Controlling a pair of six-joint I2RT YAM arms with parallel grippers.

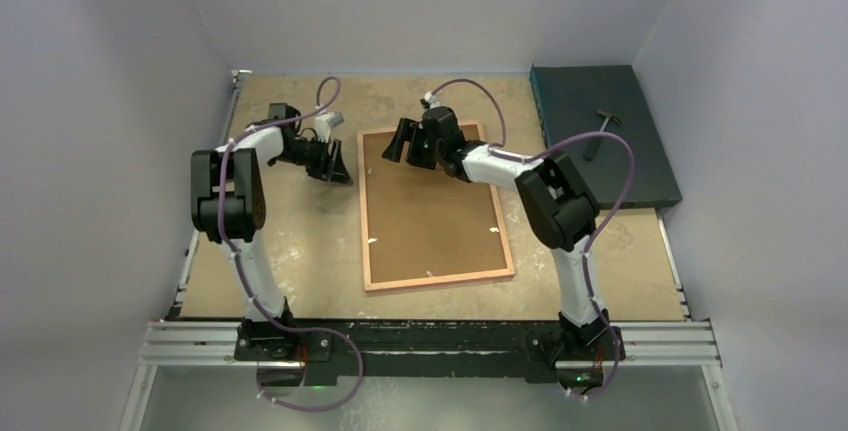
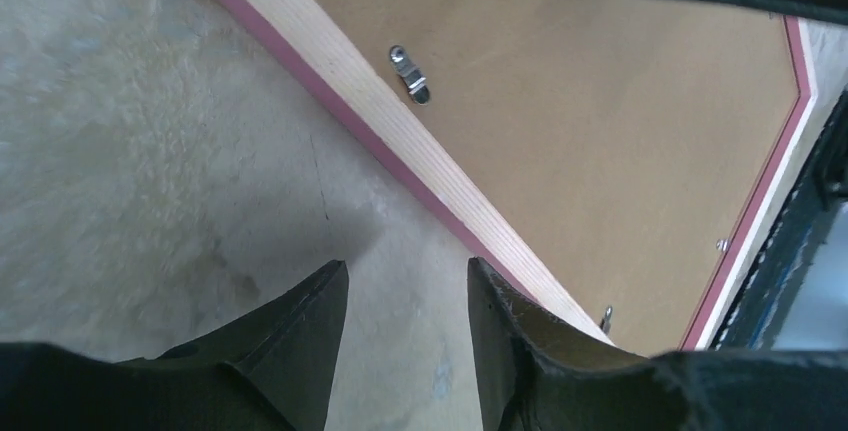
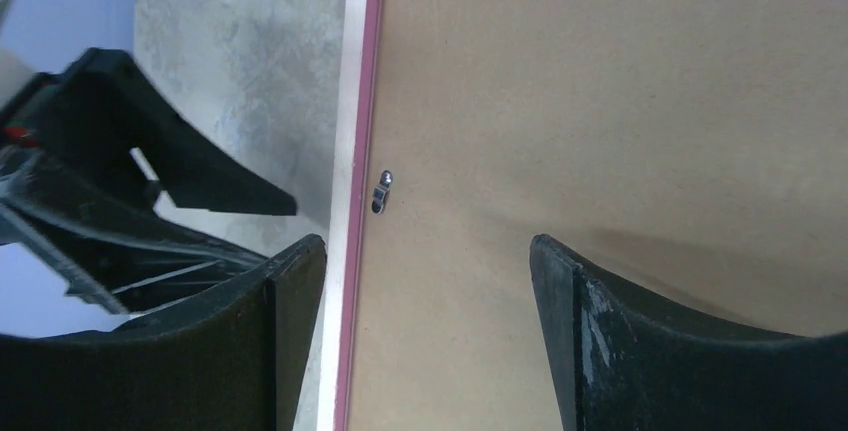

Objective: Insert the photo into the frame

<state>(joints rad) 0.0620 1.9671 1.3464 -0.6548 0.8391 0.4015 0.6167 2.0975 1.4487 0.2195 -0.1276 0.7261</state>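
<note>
Watching the frame [image 1: 440, 280] lying face down on the worktop [image 1: 290, 251], board [image 1: 430, 211] inside it, I am seeing no photo. Beside its far-left corner the left gripper [image 1: 335, 166] and over its far edge the right gripper [image 1: 402, 143] are hanging released, empty. I am worrying that a finger catching a rail could skew it.

Frame [image 1: 440, 280] ctr (case [image 1: 580, 101] far rt)
</note>
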